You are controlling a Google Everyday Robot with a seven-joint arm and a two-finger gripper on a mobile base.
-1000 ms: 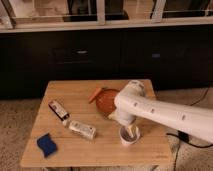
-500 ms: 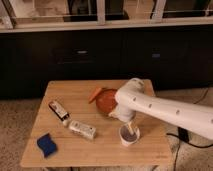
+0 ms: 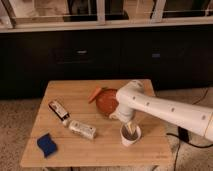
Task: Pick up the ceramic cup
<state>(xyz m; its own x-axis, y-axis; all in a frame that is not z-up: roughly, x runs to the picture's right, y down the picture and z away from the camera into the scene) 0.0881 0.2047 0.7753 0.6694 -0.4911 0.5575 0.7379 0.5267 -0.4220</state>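
The ceramic cup (image 3: 130, 136) is small, white and round, and stands upright on the wooden table (image 3: 100, 155) near its front right. My gripper (image 3: 131, 127) hangs from the white arm (image 3: 165, 107), which comes in from the right. It is directly over the cup, with its tip at or inside the rim. The gripper hides part of the cup's inside. The wide orange bowl (image 3: 105, 101) lies just behind the cup, and my arm partly covers it.
An orange carrot-like item (image 3: 94, 93) rests at the bowl's back left. A dark packet (image 3: 58, 111) and a silvery packet (image 3: 82, 130) lie mid-left. A blue sponge (image 3: 47, 144) sits at the front left corner. Dark cabinets stand behind the table.
My arm has shifted only slightly and the gripper has stayed at the cup's mouth. The cup has shifted slightly to the right, and the other items have not moved.
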